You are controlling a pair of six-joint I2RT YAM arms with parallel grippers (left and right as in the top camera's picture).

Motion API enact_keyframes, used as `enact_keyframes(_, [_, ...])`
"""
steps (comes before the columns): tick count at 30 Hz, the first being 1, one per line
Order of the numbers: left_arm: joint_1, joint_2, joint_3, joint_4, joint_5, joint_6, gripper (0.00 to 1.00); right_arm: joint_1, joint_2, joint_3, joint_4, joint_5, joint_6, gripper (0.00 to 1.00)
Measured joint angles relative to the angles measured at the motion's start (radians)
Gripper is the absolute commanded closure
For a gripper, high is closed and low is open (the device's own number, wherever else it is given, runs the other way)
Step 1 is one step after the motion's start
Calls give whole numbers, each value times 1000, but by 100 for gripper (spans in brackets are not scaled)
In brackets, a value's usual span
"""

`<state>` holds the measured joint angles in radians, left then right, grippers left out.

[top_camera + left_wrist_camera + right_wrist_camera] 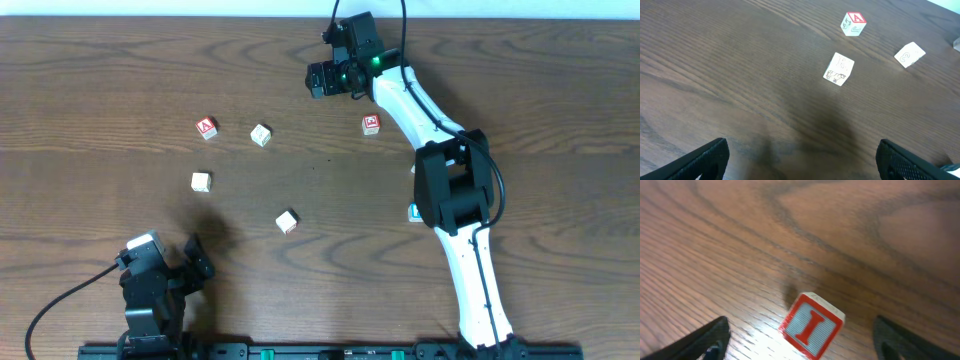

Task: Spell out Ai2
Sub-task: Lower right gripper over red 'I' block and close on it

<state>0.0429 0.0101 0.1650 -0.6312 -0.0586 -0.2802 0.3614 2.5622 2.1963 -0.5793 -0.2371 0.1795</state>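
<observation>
The red "I" cube [811, 326] sits on the counter [850, 235], tilted in my right wrist view. It lies between the two fingers [700, 340] of the right claw [801, 327], and I see bare wood on either side of it. That claw is spread wide and has hold of nothing. From overhead I can't pick this cube out; it may be hidden under the claw near the far edge.

The red "A" cube [206, 127] rests well to the left, upright and alone. The left wrist view shows it at the far side of the frame. The only blue face I can find belongs to a blue-faced cube [415, 211] tucked against the right arm [455, 190]. It is too covered for me to read whether it is the "2".

The left claw [802, 150] hovers at the near left of the counter, its jaws fully apart and empty.

Three plain cubes lie scattered in the middle. One is just right of the "A" [261, 134], one is nearer me with a small animal drawing [201, 181], and one is further right [287, 221]. A red-faced cube [371, 124] sits just beside the right arm; I can't read its character.
</observation>
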Motion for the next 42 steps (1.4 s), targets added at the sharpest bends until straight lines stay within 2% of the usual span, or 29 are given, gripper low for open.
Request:
enact_keyframes(2, [0,0,0,0,0,0,5,0,0,0,-3,10,12,26])
enact_keyframes(7, [0,0,0,0,0,0,5,6,0,0,-16,34,23,29])
enact_keyframes(13, [0,0,0,0,0,0,5,34,0,0,-22,74,26,39])
enact_keyframes(21, [0,0,0,0,0,0,5,69,0,0,-40,158,26,37])
enact_keyframes(30, [0,0,0,0,0,0,5,70,0,0,-42,225,46,53])
enact_keyframes(34, [0,0,0,0,0,0,5,70,0,0,-41,238,48,57])
enact_keyframes(42, [0,0,0,0,0,0,5,70,0,0,-45,256,48,56])
